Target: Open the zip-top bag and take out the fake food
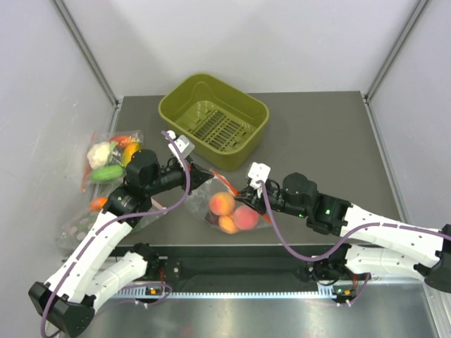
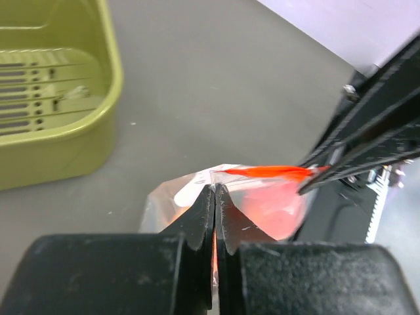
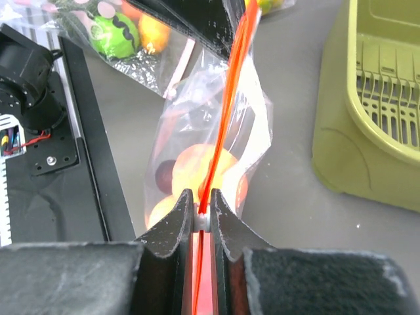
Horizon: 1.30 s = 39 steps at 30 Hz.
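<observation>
Clear zip-top bag [image 1: 213, 191] pinched by left fingers [image 2: 197, 226] and right fingers [image 3: 172, 226].

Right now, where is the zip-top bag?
In the top view, the zip-top bag is centre-front, pinched between left gripper and right gripper, near the green basket.

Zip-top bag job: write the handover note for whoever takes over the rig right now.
Left gripper: shut on the zip-top bag at its top edge.
Right gripper: shut on the bag's orange zip strip.
The bag is stretched between them, in front of the green basket; the fake food, three peaches and a dark purple fruit, is inside.
Done: both ends gripped.
Left: the strip looks closed, so pull it open and take the fruit out.
</observation>
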Each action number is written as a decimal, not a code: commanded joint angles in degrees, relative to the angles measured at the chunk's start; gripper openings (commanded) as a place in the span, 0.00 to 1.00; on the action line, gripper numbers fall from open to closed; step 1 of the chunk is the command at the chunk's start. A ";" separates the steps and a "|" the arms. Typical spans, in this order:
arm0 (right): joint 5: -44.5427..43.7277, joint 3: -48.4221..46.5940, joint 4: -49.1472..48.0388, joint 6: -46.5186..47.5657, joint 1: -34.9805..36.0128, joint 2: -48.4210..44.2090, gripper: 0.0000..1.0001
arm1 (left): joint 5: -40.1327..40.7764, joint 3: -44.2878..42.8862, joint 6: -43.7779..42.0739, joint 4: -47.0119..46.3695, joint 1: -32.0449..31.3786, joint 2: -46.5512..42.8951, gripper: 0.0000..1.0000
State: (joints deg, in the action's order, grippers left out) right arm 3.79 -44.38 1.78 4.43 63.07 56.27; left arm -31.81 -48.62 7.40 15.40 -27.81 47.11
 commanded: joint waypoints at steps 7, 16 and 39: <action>-1.24 2.81 4.63 -3.55 0.83 -5.56 0.00 | 21.51 -0.60 -0.98 0.07 4.35 -1.94 0.00; -3.00 3.86 7.53 -4.07 0.83 -8.19 0.00 | 40.77 -0.07 -1.25 1.30 5.05 -4.22 0.00; -6.17 -2.81 2.46 -2.41 0.74 -7.49 0.72 | -8.29 1.86 -4.41 -4.32 5.49 -5.02 0.00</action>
State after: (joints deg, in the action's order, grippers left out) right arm -0.82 -42.17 9.61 0.08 63.13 48.56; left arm -22.26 -47.18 4.25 16.34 -22.44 41.78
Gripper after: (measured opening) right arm 0.715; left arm 0.011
